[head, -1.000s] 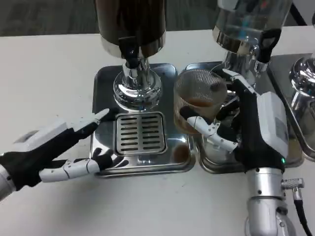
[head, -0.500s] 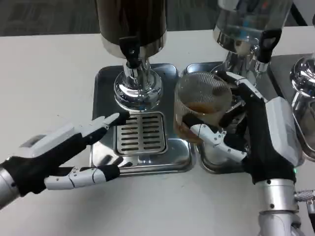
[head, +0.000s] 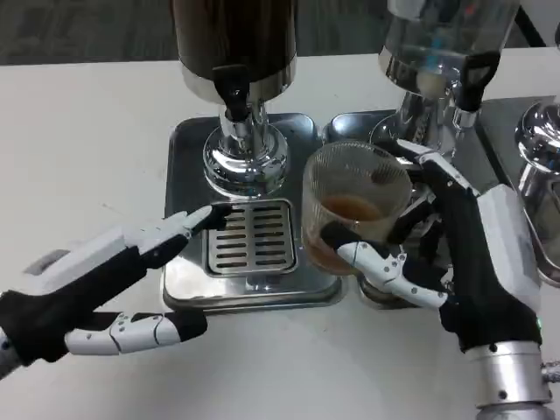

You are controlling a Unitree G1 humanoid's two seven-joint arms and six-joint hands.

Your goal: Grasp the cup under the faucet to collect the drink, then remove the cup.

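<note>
Cup with brown drink clamped in right robot hand, now pulled left and toward the desk front versus a second ago, straddling the two metal trays, clear of the faucet. Removal looks nearly done. Left robot hand spread, empty, raised slightly.

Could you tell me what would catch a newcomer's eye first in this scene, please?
Most striking is the clear ribbed cup holding a little brown drink, gripped by the right hand at centre right. Behind it, two tall dispensers stand on steel drip trays: a dark one at top centre, a clear one at top right. The left hand reaches toward the grate from the lower left.
</note>
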